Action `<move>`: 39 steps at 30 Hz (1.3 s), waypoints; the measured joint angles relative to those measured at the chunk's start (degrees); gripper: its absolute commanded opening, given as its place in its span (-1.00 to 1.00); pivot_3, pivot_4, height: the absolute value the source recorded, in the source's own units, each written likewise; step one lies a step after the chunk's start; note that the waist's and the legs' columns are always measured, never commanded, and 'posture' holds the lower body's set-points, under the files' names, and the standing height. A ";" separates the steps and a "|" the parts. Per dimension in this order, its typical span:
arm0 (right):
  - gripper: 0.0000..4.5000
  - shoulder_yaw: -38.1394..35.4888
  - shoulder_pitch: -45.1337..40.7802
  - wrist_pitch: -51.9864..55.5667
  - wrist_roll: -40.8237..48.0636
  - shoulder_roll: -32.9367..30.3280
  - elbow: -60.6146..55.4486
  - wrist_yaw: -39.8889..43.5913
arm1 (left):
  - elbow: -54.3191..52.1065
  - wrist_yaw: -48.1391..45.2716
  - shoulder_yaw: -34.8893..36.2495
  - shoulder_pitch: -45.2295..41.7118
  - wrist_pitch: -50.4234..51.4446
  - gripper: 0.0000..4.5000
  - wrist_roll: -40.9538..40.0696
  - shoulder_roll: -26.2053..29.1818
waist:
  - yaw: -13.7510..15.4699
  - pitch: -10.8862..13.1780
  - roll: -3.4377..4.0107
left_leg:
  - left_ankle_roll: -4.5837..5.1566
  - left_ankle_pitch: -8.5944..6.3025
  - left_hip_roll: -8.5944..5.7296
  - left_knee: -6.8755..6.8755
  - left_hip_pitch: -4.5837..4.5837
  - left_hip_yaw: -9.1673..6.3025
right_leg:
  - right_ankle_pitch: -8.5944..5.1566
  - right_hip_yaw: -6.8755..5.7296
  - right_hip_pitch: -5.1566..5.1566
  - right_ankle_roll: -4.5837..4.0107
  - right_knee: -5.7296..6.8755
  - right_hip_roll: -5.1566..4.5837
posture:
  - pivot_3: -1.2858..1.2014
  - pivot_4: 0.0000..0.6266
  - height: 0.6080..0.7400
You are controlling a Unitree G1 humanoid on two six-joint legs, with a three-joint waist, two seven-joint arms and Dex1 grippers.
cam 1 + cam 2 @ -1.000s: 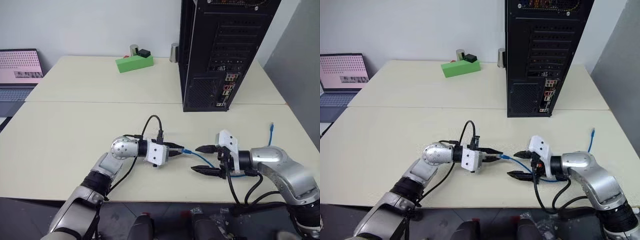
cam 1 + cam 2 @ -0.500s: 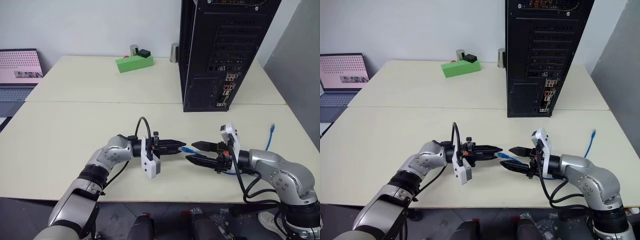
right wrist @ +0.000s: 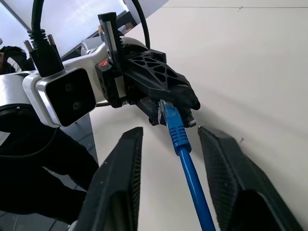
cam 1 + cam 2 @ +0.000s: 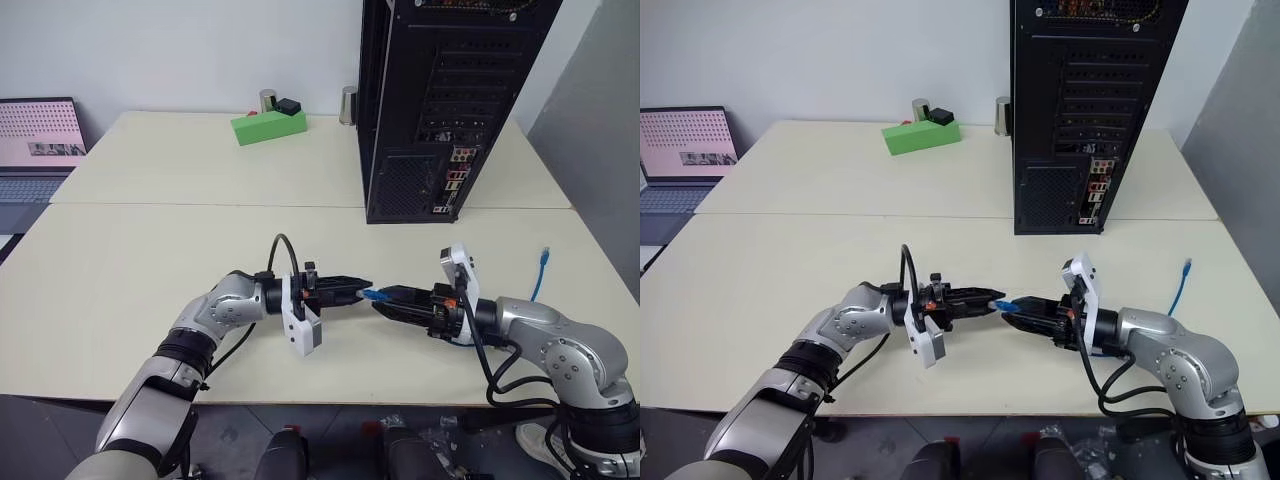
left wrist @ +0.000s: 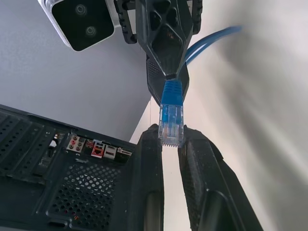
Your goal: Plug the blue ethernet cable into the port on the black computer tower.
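Left wrist view: my left gripper (image 5: 168, 139) is clamped on the clear plug of the blue ethernet cable (image 5: 172, 108); my right gripper (image 3: 168, 139) faces it, fingers (image 3: 118, 173) apart astride the cord just behind the plug, not visibly touching. Item held above the table (image 4: 150, 250), black computer tower (image 4: 440, 100) and its port cluster (image 4: 455, 180) well apart beyond. Risk, I judge: a misaligned handover could twist or drop the plug.
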 measured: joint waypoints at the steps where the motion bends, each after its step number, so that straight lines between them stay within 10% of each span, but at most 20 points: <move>1: -0.65 0.00 -0.18 0.00 0.11 0.00 0.04 -0.11 | 0.00 0.30 -0.02 0.00 0.00 -0.90 0.20 0.00 | 0.00 0.00 0.00 | 0.00 0.00 0.00 0.00 0.00 0.00 | 0.00 0.00 0.00 0.00 0.00 0.00 | 0.03 -0.52 1.00; 5: -1.00 0.01 -0.78 0.05 0.51 -0.01 0.36 -0.65 | -0.05 1.50 -0.05 0.00 0.04 -0.90 0.52 0.27 | 0.00 0.00 0.00 | 0.00 0.00 0.00 0.00 0.00 0.00 | 0.00 0.00 0.00 0.00 0.00 0.00 | 0.03 -0.52 1.00; 12: -1.00 -0.05 -1.47 0.61 1.95 0.03 1.50 -0.99 | -0.06 3.37 -0.11 0.02 0.21 -0.90 1.52 0.47 | 0.00 0.00 0.00 | 0.00 0.00 0.00 0.00 0.00 0.00 | 0.00 0.00 0.00 0.00 0.00 0.00 | 0.03 -0.52 1.00; 21: -1.00 -0.04 -2.90 1.15 3.15 -0.14 2.64 -0.79 | 0.05 2.10 -1.25 1.01 6.48 -0.04 -2.07 0.48 | -0.02 0.00 0.00 | 0.00 0.00 0.00 -0.01 0.00 0.00 | 0.00 0.00 -0.01 0.00 0.01 0.00 | 0.03 -0.52 1.00; 30: -1.00 -4.68 0.38 -5.31 -2.97 -0.87 0.75 -8.11 | -12.61 -10.71 -0.41 9.07 37.85 0.74 -26.07 -1.15 | 0.08 0.00 0.00 | 0.00 0.00 0.00 -0.01 -0.04 -0.02 | 0.00 -0.02 -0.01 0.00 0.00 -0.03 | 0.03 -0.52 1.00; 39: -1.00 -8.42 2.54 -11.16 -16.88 5.88 -2.91 -29.62 | -26.92 -2.07 3.46 5.31 73.75 0.74 -32.89 -12.22 | -0.16 0.00 0.00 | 0.00 0.00 0.00 -0.01 0.00 -0.05 | -0.01 0.01 -0.01 0.01 0.03 0.03 | 0.03 -0.52 1.00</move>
